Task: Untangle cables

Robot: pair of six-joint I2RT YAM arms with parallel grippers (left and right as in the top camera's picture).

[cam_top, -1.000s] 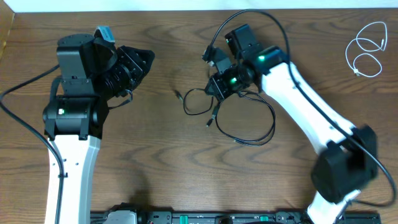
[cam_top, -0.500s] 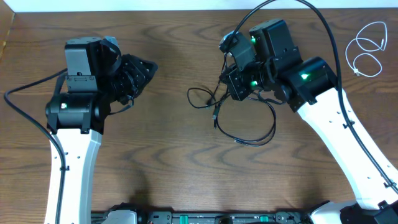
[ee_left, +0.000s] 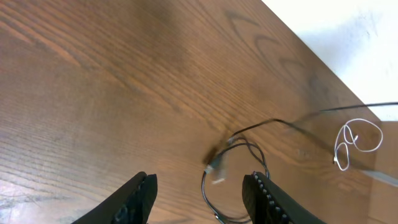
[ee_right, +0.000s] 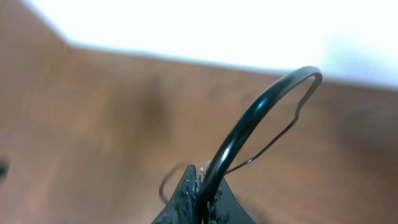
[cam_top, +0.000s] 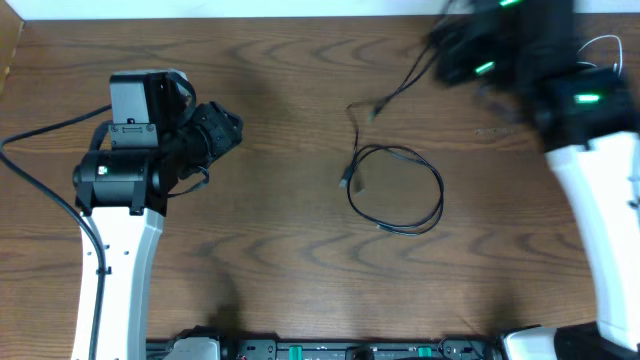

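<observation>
- table (cam_top: pixel 260 260): brown wood, grained, smooth with soft sheen
- black cable (cam_top: pixel 438 195): glossy, smooth sheath
- white cable (ee_left: pixel 348 134): smooth plastic sheath
- left gripper (ee_left: pixel 200 190): matt black plastic, ridged pads

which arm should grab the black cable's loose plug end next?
Likely left. Left gripper is open, empty, facing the plug; right gripper is shut on the black cable, far from that plug.
</observation>
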